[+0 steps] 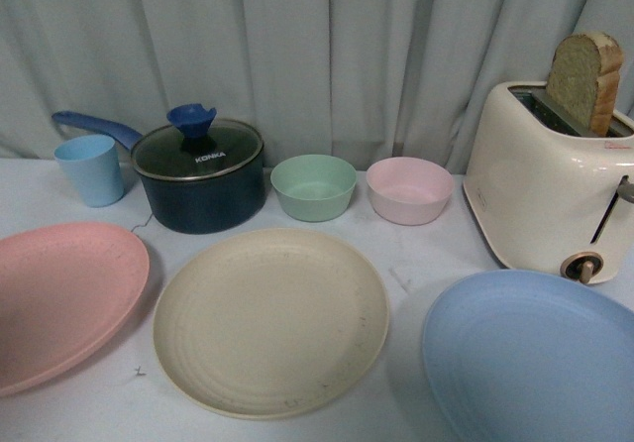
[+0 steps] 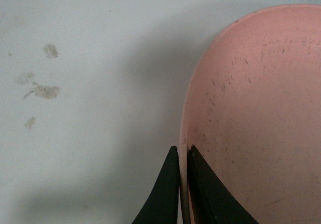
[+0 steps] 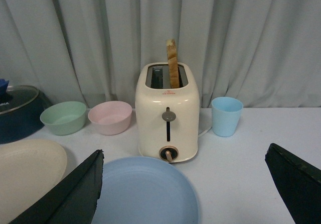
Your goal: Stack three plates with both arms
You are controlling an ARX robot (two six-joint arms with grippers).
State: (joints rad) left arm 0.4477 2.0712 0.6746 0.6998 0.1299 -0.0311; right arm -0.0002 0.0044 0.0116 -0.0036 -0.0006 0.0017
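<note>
Grey curtains [image 1: 317, 55] back the white desk [image 1: 416, 264], where the round matte pink plastic plate [image 1: 59, 293], the cream-beige plastic plate [image 1: 269, 318] and the light blue plastic plate [image 1: 530, 358] lie side by side, unstacked. My left fingers [image 2: 168, 189] clamp the pink rim; my right fingers [image 3: 75, 194] gape wide short of the blue.

The pink plate [image 1: 59, 298] runs off the front view's left edge, the light blue plate [image 1: 535, 358] off its right and bottom edges; the toaster [image 1: 545, 184] is clipped at right.
</note>
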